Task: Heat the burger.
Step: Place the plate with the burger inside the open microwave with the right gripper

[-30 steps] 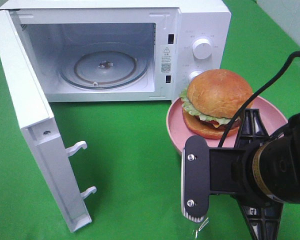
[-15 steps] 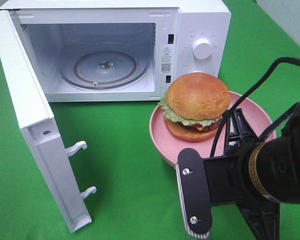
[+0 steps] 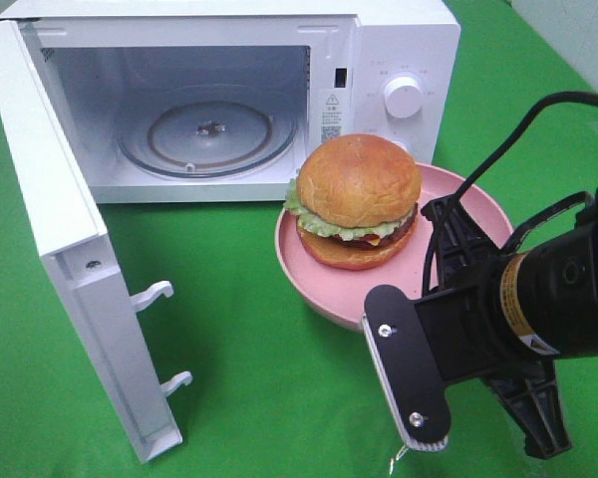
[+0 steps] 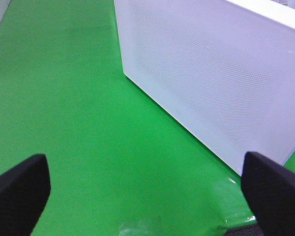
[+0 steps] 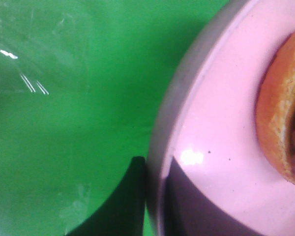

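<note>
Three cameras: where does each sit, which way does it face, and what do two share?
Exterior high: mounted high, looks down on the open microwave, the burger on the pink plate; right gripper shows.
Left wrist: on the left arm, faces the microwave door over green cloth; left gripper open.
Right wrist: on the right arm, close on the plate rim, clamped.
Shared: exterior and right wrist both show plate, burger.

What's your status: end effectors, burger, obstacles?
Right end effector shut on plate rim. Left end effector open, holding nothing. Burger on plate, outside microwave. Door open wide.
</note>
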